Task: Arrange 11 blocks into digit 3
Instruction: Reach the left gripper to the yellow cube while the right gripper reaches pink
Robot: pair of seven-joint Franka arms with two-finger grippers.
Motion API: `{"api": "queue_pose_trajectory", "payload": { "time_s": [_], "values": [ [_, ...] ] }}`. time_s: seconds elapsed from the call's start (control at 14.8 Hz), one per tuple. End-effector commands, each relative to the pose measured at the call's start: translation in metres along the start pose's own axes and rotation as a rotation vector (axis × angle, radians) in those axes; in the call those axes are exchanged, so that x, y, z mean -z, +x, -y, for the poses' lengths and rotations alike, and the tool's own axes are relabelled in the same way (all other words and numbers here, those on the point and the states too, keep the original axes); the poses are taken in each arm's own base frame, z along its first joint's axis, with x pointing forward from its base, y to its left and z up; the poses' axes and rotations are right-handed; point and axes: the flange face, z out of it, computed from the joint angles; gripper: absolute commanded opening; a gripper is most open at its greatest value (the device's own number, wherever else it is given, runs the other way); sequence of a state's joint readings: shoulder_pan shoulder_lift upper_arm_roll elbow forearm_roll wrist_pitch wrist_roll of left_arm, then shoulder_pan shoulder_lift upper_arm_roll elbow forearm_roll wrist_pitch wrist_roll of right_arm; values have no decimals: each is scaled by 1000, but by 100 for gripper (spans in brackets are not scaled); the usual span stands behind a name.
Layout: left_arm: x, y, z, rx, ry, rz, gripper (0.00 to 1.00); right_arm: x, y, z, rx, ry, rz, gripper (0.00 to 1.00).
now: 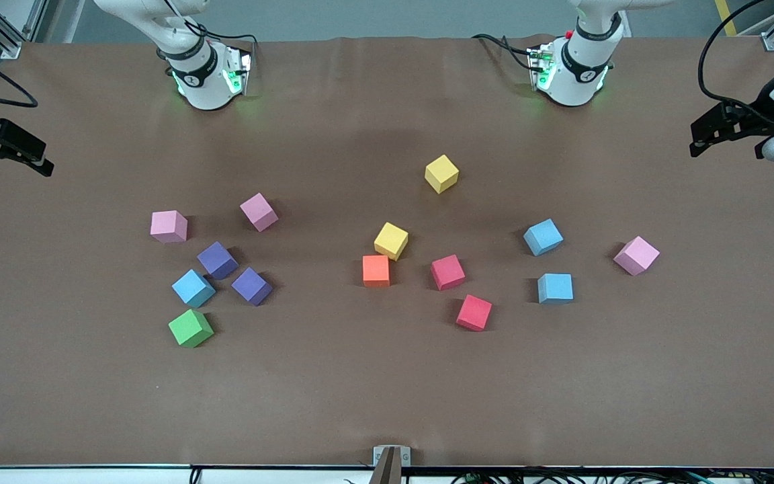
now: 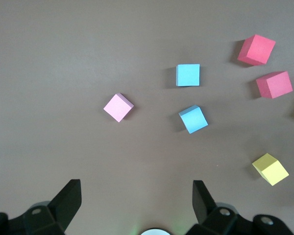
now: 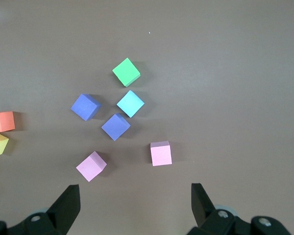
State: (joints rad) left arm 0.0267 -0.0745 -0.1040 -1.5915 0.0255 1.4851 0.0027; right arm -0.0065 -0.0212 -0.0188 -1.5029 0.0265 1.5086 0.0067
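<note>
I see the left gripper (image 2: 136,200) and right gripper (image 3: 135,203) spread wide; blocks (image 1: 391,240) lie scattered.

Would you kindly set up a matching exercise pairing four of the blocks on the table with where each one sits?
Things:
1. green block
2. orange block
3. yellow block standing alone
4. pink block standing alone

Places:
A. closest to the left arm's end
B. farthest from the front camera
C. touching a second yellow block
D. beside a light blue block, nearer the front camera

Pairs: 1-D, 2-C, 3-B, 4-A
</note>
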Motion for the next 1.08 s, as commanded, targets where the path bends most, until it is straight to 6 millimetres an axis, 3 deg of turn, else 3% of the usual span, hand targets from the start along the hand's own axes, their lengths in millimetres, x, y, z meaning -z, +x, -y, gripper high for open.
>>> {"api": "queue_pose_trajectory", "payload": {
  "time_s": [0.0,0.34,0.47,0.67,0.81,1.01],
  "values": [
    [9,-6,-2,-1,-15,-1,100,4,-4,0,2,9,-8,100],
    [13,1,3,-8,-4,-16,100,4,-4,0,2,9,-10,100],
    [-5,13,-5,-11,-22,14,100,4,-4,1,6,7,-8,100],
    [-42,27,-67,-25,-21,61,100,0,-3,13,28,8,3,100],
    [-84,34,-120,109,-14,74,100,-5,-2,24,47,8,13,100],
    [-147,36,-193,172,-29,76,100,-24,5,51,97,1,52,100]
  ]
}}
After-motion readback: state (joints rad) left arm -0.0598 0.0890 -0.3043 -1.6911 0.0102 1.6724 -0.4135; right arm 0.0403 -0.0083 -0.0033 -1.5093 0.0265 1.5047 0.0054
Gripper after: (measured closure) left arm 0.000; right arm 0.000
